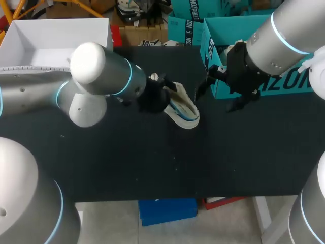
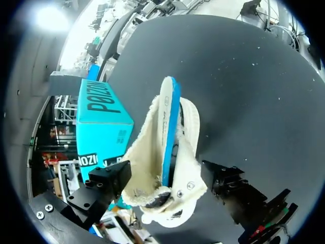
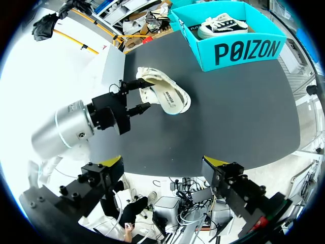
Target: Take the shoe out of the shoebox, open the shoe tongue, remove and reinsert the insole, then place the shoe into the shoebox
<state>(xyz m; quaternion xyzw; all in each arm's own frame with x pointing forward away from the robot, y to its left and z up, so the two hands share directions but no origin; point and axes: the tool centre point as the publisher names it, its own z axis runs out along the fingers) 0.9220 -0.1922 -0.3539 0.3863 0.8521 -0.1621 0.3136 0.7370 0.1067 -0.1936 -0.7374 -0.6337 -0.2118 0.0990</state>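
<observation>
The shoe, cream cloth with a blue line along its edge, was out of the shoebox and sat over the middle of the black table, a little toward the far side. It was turned with its opening up. A long white strip edged in blue ran along its length. From the left wrist view that strip could have been the insole or the sole, and I could not tell which.

The left arm came in from the left. The left gripper was clamped on the near-left end of the shoe, with one finger pressing each side of the cloth. In the left wrist view the shoe filled the gap between the two black fingers and ran away from them toward the far side of the table. Whether it rested on the table or hung just above it was hard to judge.

The teal shoebox stood at the far right of the table, open on top, with a second shoe, black and white, lying inside. The box was apart from the cream shoe, to its right.

The right arm came in from the right. The right gripper had its yellow-tipped fingers spread wide with nothing between them. In the head view it hung just in front of the shoebox's near-left corner, to the right of the shoe and clear of it.
</observation>
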